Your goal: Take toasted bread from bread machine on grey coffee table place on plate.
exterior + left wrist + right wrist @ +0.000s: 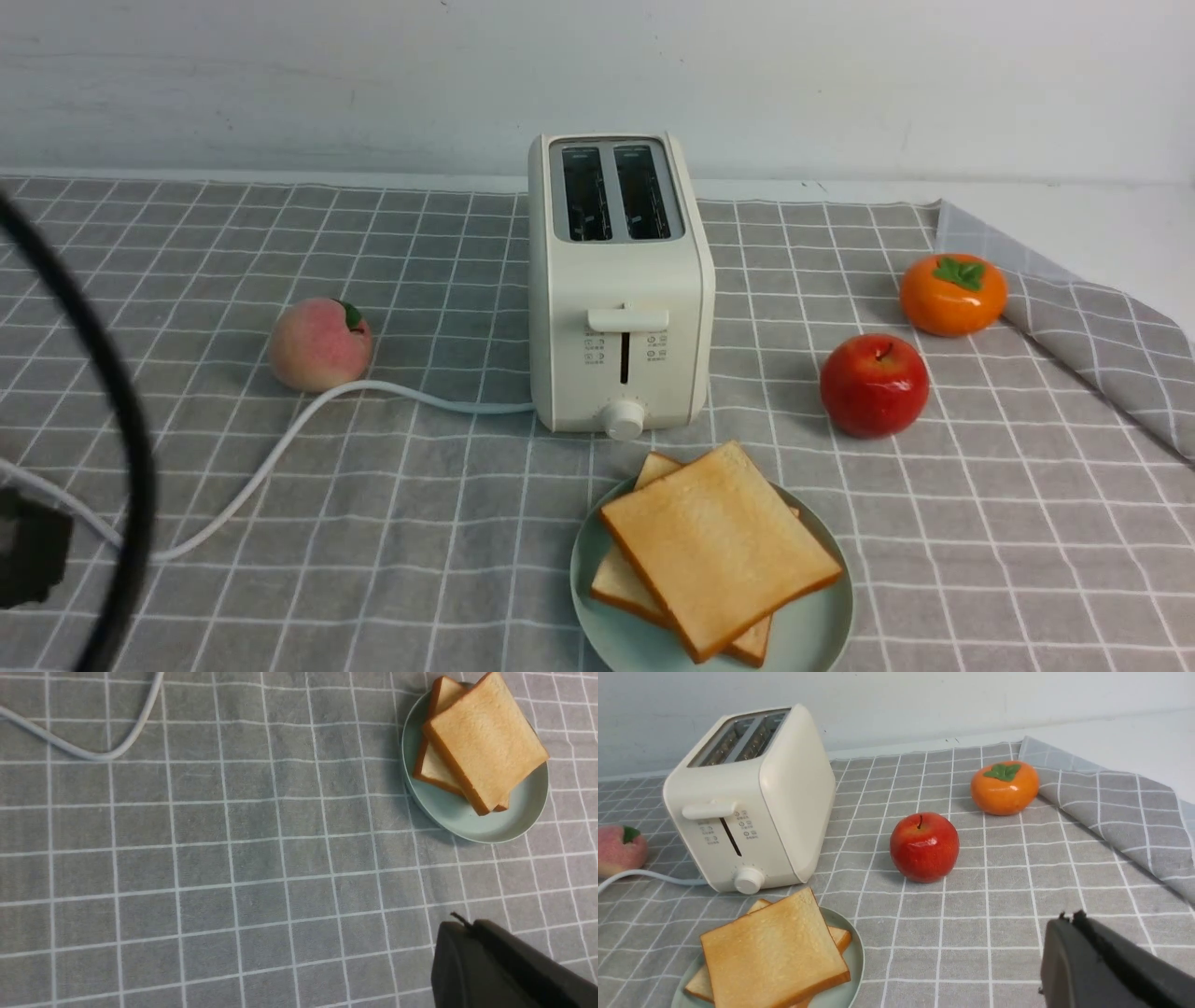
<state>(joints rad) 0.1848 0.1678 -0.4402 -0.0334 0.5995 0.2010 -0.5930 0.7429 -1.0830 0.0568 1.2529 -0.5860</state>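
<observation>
Two slices of toasted bread lie stacked and skewed on the mint-green plate, near the front of the grey coffee table. The cream bread machine stands behind the plate with both slots empty and its lever up. The toast and plate also show in the left wrist view, far from my left gripper, which is shut and empty above bare cloth. My right gripper is shut and empty, to the right of the plate and toast.
A peach lies left of the toaster by its white cord. A red apple and an orange persimmon lie to the right. The cloth folds over at the right edge. A black cable crosses the left foreground.
</observation>
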